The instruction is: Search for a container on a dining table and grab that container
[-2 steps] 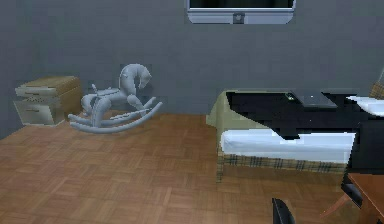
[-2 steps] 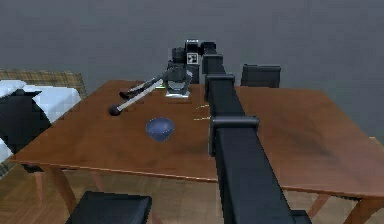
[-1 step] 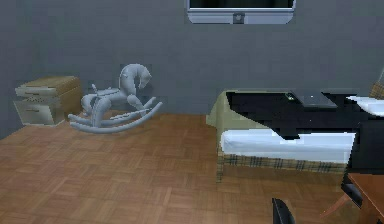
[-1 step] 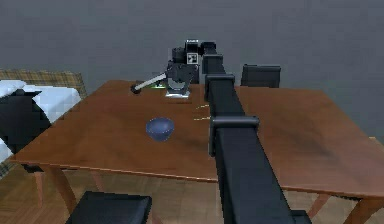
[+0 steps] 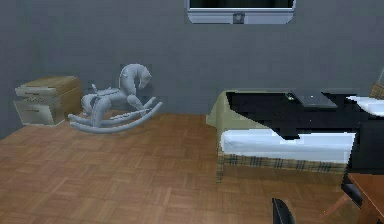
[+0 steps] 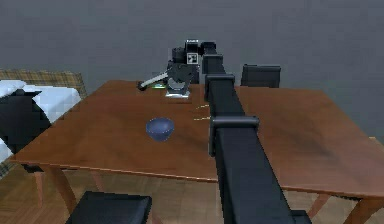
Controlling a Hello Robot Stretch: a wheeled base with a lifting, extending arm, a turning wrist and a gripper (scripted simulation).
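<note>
Forward: rocking horse; side: dining table

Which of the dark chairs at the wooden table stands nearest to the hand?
The chair at the far edge of the table, its back showing right of the hand; the other dark chair stands at the near edge.

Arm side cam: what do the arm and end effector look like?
The arm is a dark square bar in stepped segments. Two small white squares with black marks sit at its far end. The end effector has a dark boxy body and two thin fingers.
</note>
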